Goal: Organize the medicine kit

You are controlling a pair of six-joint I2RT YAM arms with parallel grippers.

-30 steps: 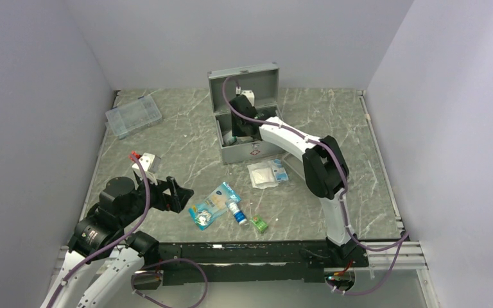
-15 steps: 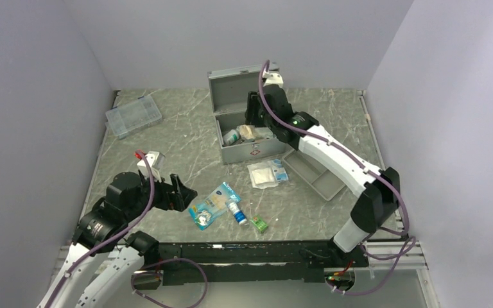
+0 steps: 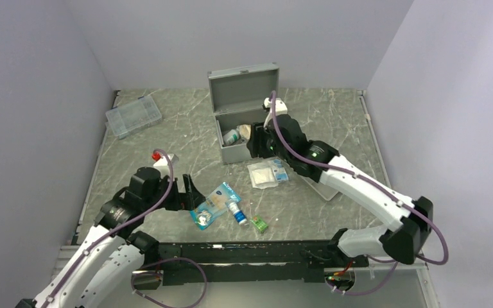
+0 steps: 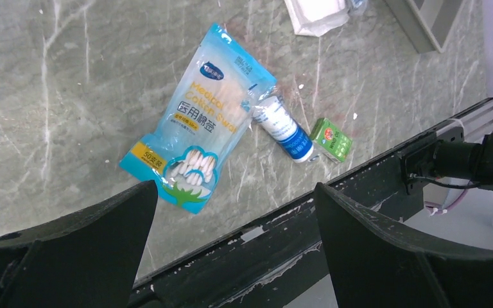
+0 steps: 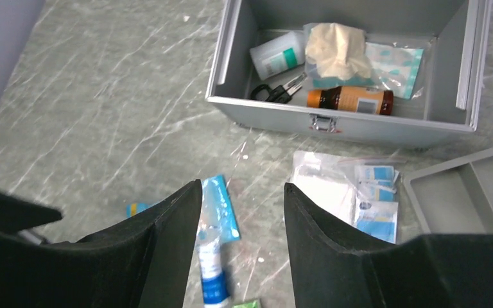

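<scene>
Boxy grey metal medicine kit (image 5: 263,115), lid up; glossy blue swab pouch (image 4: 199,128); left tool (image 4: 234,188) and right tool (image 5: 242,187) spread.

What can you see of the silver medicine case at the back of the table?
The medicine kit is a silver-grey metal case, standing upright on the marbled table with its hinged lid raised behind it, a handle on the lid's top edge. A latch sits on its front wall. Inside lie a white bottle, black-handled scissors, an amber bottle, a beige wad and a printed packet. The right gripper hangs clear of it.
</scene>
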